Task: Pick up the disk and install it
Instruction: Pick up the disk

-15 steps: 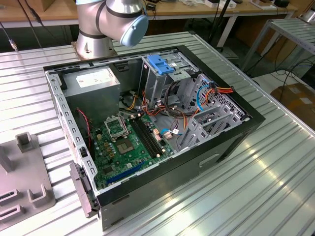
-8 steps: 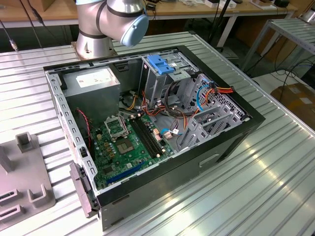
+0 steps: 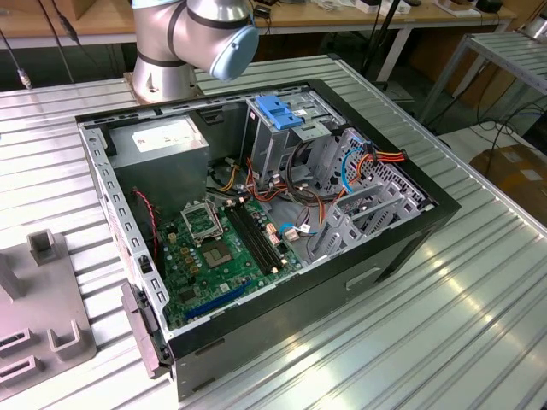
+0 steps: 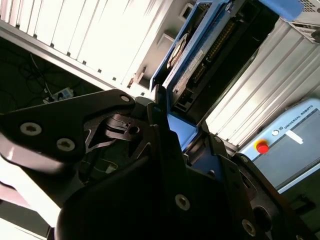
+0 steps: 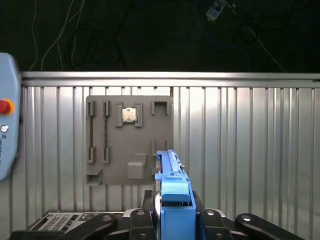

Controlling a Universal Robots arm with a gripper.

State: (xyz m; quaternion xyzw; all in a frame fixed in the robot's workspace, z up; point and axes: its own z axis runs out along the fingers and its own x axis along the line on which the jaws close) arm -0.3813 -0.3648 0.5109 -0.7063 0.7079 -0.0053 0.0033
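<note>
Here, the gripper [image 5: 172, 212] clamps the disk [image 5: 169, 167] edge-on, its long axis pointing straight out from the grip toward the slatted table [image 5: 240, 140], blue rail framing dark metal.

We are in a robotics lab or workshop: a robot arm [image 3: 171, 43] stands on a ribbed aluminium table [image 3: 461, 316], an opened computer case [image 3: 273, 320] lies beside it, a teach pendant [image 5: 6, 125] sits close by, and wooden workbenches [image 3: 342, 21] line the background.

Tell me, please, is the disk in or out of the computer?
Out: the tool holds the disk over the table.
</note>
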